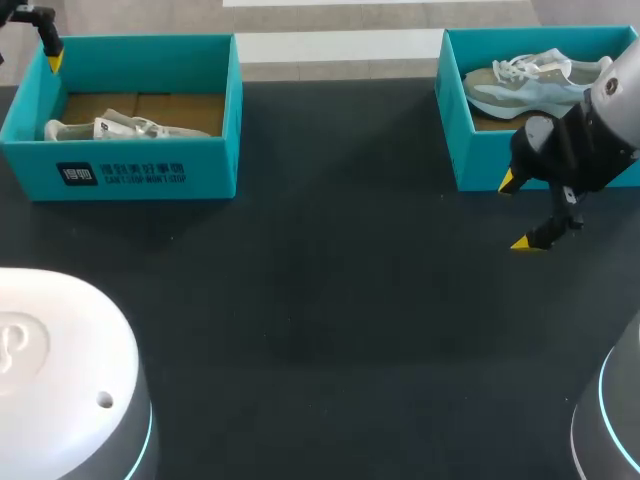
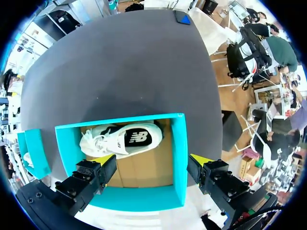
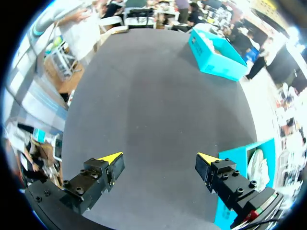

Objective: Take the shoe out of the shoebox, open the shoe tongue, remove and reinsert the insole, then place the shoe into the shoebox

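A teal cardboard shoebox (image 1: 150, 172) sits at the upper left of the head view on the black table (image 1: 330, 300). A white lace-up shoe (image 1: 120, 128) lies inside it, close to the near wall and roughly centred left to right. Its long axis runs left to right along the box's length (which end is the toe I cannot tell). The left gripper (image 2: 152, 159) hangs above this box with its fingers spread wide, grasping nothing. In its wrist view the shoe lies ahead of the fingers, crosswise to them, with a dark insole showing in its opening.

A second teal shoebox (image 1: 480, 152) stands at the upper right of the head view. It holds a pale blue and beige sneaker (image 1: 530, 85), also lying left to right, with the toe seemingly toward the frame's left. The right gripper (image 1: 516, 212) is at the right of the frame, just in front of that box and over bare table. Its fingers are apart and empty (its wrist view shows only tabletop between them).
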`<state>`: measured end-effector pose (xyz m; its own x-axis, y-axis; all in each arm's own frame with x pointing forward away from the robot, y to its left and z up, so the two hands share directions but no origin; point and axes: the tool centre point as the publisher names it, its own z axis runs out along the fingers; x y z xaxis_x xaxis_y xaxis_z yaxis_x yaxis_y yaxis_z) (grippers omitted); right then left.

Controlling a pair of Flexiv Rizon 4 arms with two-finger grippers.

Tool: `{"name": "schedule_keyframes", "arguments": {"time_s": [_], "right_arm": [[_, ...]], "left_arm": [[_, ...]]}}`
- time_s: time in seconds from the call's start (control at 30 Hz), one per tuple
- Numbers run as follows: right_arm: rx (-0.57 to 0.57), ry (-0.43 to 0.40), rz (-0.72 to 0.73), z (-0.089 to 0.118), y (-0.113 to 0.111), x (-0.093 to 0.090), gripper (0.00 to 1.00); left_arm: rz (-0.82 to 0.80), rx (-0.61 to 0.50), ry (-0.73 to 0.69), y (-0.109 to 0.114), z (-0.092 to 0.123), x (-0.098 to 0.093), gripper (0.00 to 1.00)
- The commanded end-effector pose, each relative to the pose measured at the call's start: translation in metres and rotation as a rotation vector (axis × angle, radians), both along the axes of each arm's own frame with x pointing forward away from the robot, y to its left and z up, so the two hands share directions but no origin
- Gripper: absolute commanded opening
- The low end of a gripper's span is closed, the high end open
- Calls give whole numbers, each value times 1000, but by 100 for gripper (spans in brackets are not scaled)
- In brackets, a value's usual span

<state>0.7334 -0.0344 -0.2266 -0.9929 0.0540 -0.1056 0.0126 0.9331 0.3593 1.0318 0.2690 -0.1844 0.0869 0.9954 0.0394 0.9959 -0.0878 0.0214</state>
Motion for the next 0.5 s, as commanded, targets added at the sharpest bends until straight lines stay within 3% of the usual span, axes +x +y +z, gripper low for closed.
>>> {"name": "schedule_keyframes", "arguments": {"time_s": [0.03,0.23,0.5], "right_arm": [[-39,46,-8,0,11,30,100],[-40,112,-151,-1,13,65,100],[-99,124,-224,6,-8,120,100]], "left_arm": [[-1,1,-1,0,0,0,100],[-1,1,-1,0,0,0,100],[-1,1,-1,0,0,0,100]]}}
